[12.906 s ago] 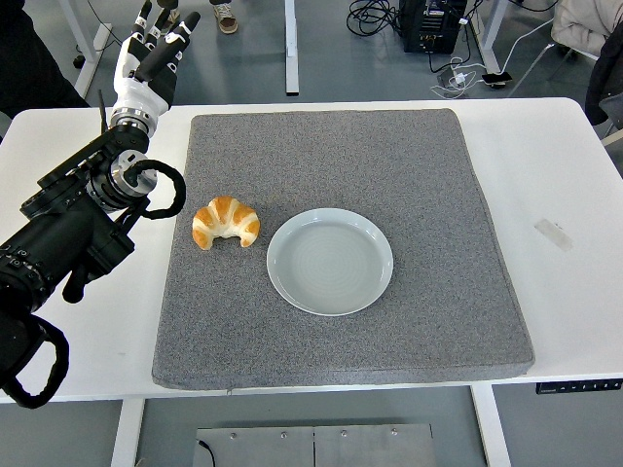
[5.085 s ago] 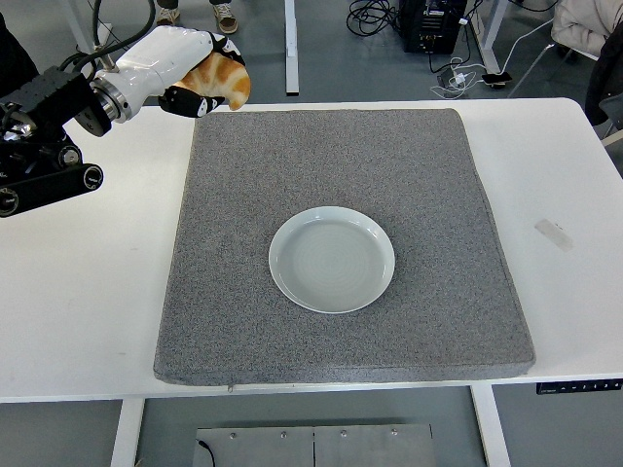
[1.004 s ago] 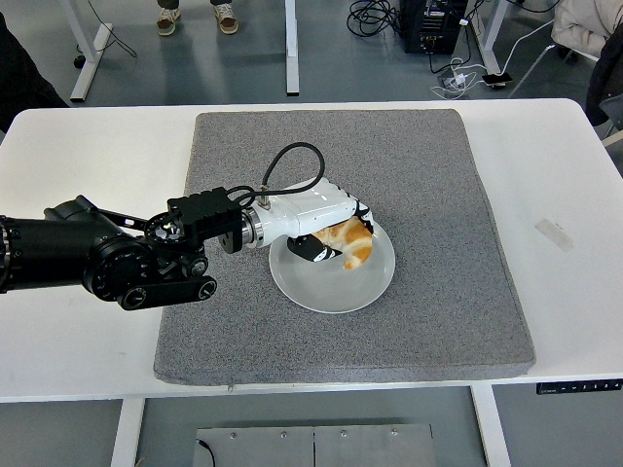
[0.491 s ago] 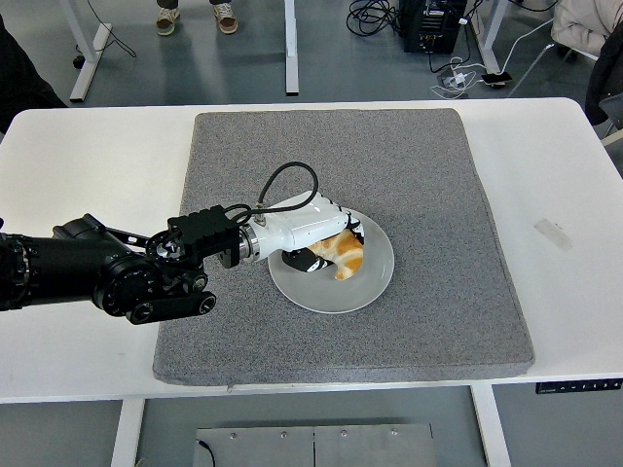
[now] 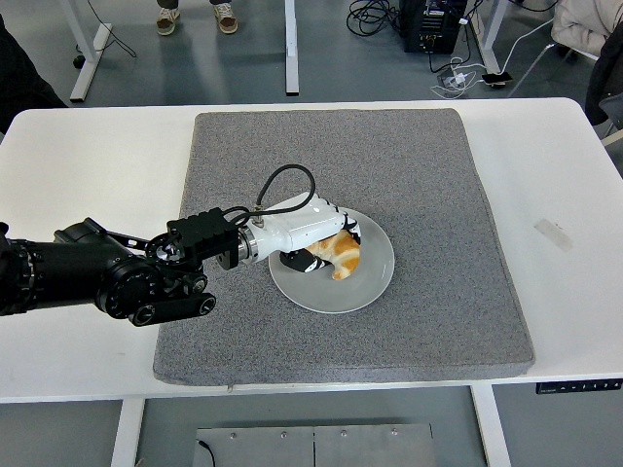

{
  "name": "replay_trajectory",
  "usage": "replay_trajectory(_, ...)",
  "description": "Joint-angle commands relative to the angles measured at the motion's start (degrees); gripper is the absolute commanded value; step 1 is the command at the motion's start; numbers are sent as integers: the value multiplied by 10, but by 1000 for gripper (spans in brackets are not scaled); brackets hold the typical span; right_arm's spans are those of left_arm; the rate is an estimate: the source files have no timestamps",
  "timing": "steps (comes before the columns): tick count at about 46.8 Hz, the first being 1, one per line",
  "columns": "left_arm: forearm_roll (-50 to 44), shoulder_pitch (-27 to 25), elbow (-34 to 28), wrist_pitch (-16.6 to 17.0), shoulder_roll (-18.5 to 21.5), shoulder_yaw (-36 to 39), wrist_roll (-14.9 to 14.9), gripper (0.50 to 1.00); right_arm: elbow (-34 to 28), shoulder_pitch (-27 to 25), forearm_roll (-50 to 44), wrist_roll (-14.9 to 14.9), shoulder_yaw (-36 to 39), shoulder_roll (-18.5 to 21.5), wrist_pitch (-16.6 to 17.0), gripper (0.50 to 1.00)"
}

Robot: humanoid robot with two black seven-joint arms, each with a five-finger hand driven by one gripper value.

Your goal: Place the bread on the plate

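The bread, a golden croissant (image 5: pixel 340 255), lies on the pale round plate (image 5: pixel 365 285) in the middle of the grey mat (image 5: pixel 428 165). My left hand (image 5: pixel 316 243), white with black fingers, lies over the plate's left half and its fingers are still curled around the croissant's left side. The hand covers part of the croissant. The black left arm (image 5: pixel 88 275) reaches in from the left edge. The right arm is out of view.
The white table (image 5: pixel 555 175) carries the mat. A small strip of tape (image 5: pixel 553 233) lies on the table at the right. A black cable (image 5: pixel 277 185) loops above the wrist. Table legs, cables and a person's feet show at the top.
The left hand has carried the croissant from the mat's left side onto the plate. In the last second it has lowered and drawn slightly left, with the croissant now resting on the plate.
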Motion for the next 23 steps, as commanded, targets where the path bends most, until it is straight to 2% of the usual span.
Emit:
replay_trajectory(1,0,0,0,-1,0,0,-1,760,0,0,0,0,0,0,0,1000)
replay_trajectory(8,0,1,0,-5,0,1,-24,854,0,0,0,0,0,0,0,1000)
replay_trajectory(23,0,-1,-1,-14,0,2,-36,925,0,0,0,0,0,0,0,1000)
